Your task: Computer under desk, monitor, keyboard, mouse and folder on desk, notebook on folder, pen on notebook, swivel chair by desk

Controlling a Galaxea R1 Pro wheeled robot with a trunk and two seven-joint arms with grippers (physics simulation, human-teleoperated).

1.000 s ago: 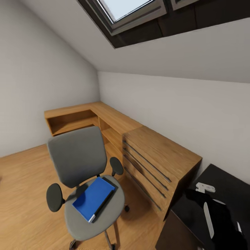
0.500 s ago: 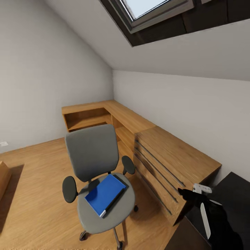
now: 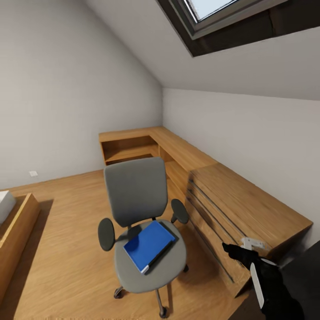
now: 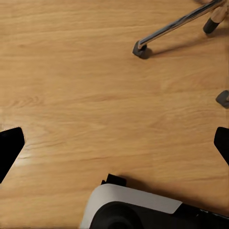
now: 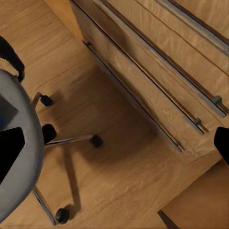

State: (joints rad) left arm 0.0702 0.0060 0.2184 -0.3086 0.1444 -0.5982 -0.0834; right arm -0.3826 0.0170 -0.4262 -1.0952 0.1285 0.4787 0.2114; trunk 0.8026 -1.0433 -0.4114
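Right arm (image 3: 271,284), near the wooden drawer chest (image 3: 249,209): glossy black shell, one long white stripe, small white bracket at the wrist. Left wrist view: rounded white-and-black housing (image 4: 143,210) over the wooden floor (image 4: 95,95), black fingertips (image 4: 8,148) at both edges. Right wrist view: black fingertips (image 5: 9,152) likewise.

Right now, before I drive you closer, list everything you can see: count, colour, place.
swivel chair: one, grey with black armrests, mid-floor beside the chest
folder: one, bright blue, flat on the chair seat
drawer chest: one, light wood, along the right wall
corner shelving: one, light wood, far corner
skylight: one, dark-framed, in the sloped ceiling
wooden floor: light
right gripper: black fingertips spread apart
left gripper: black fingertips spread, over floor
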